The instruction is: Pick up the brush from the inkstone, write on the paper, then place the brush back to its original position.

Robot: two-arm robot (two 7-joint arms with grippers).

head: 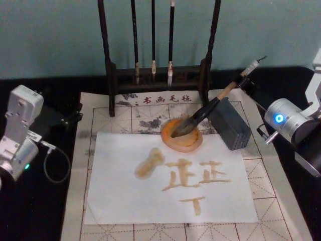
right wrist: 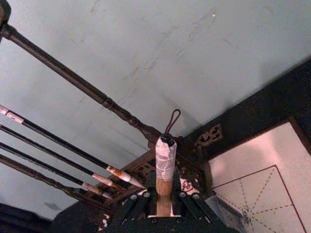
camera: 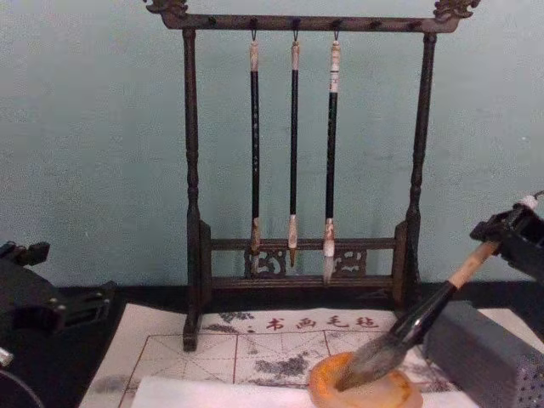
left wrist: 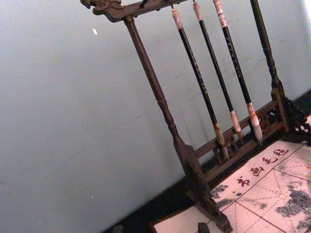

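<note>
The brush lies slanted, its grey tuft down in the orange-brown inkstone and its black section leaning against a grey block. My right gripper is shut on the upper end of the pale handle, with the taped tip and cord loop sticking out beyond the fingers. From the chest view the brush rises to the right out of the inkstone. The white paper in front carries brown characters and a blot. My left gripper is parked at the far left, open and holding nothing.
A dark wooden stand with three thin hanging brushes stands behind the inkstone. The grey perforated block sits right of the inkstone. A gridded felt mat lies under the paper, on a black table.
</note>
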